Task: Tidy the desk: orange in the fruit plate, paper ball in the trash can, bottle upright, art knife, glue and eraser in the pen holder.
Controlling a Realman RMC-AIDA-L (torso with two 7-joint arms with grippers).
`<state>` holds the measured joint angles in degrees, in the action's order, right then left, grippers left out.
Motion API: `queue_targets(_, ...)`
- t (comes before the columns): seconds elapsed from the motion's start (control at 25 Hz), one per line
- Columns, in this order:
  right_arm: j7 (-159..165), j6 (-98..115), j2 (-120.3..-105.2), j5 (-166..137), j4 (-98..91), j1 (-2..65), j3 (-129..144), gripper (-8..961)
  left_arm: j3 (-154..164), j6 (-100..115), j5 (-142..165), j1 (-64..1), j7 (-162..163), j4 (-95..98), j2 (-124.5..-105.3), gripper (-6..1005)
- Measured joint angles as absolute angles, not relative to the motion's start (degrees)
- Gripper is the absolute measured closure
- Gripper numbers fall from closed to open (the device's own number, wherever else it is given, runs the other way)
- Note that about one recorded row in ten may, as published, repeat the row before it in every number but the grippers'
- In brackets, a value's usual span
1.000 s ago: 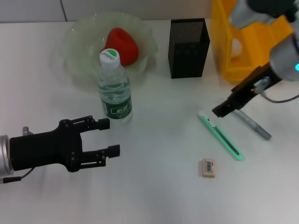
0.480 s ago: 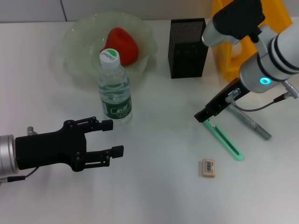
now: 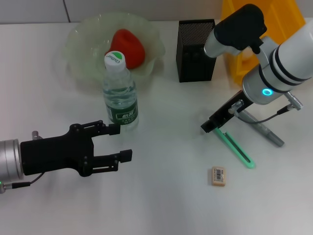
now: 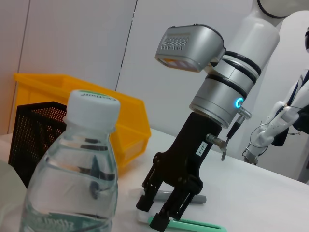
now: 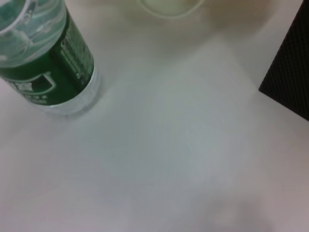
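Lowered since before, the right end effector (image 3: 209, 126) straddles the green plastic art knife (image 3: 235, 148), fingers apart; the black mesh pen holder's (image 3: 197, 50) contents cannot be told; the left end effector (image 3: 120, 142) gapes wide.

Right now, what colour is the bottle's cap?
White, with a green top, on the bottle; the head view shows it best.

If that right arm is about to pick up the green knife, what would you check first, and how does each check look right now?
1. Right gripper over one end of the art knife: ok.
2. Its fingers around the knife, ready to close: ok.
3. Knife lies flat on the desk, apart from the glue pen and eraser: ok.
4. Pen holder upright: ok.
5. Bottle upright, out of the way: ok.
6. Left gripper open, well away from the knife: ok.
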<state>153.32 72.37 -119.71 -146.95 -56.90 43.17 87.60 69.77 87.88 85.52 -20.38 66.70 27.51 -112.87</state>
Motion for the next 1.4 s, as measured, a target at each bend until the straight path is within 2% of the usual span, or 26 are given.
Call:
queue_targets(0.24, 153.39, 71.86, -119.7, -146.99, -56.37, 43.33, 87.8, 607, 69.55, 87.58, 85.52, -20.53, 66.45, 27.51, -113.08, 216)
queue_targets(0.72, 153.45, 71.81, -119.6, -147.01, -55.05, 43.85, 87.81, 737, 69.81, 86.49, 85.51, -20.92, 66.22, 27.51, -113.5, 216)
queue_targets(0.96, 153.46, 73.95, -119.4, -146.9, -59.54, 42.72, 87.11, 773, 69.52, 86.38, 85.51, -20.92, 66.19, 27.51, -113.5, 216)
queue_targets(1.08, 153.32, 75.93, -119.31, -146.9, -66.08, 40.63, 84.78, 769, 69.41, 86.36, 85.51, -20.92, 66.19, 27.51, -113.49, 216)
queue_targets(1.24, 149.74, 74.25, -119.3, -141.44, -80.83, 33.8, 74.8, 764, 69.28, 86.37, 85.51, -20.93, 66.21, 27.51, -113.47, 216)
queue_targets(1.4, 136.5, 65.93, -119.26, -119.29, -83.49, 26.85, 64.42, 760, 69.3, 86.37, 85.51, -21.02, 66.24, 27.51, -113.46, 216)
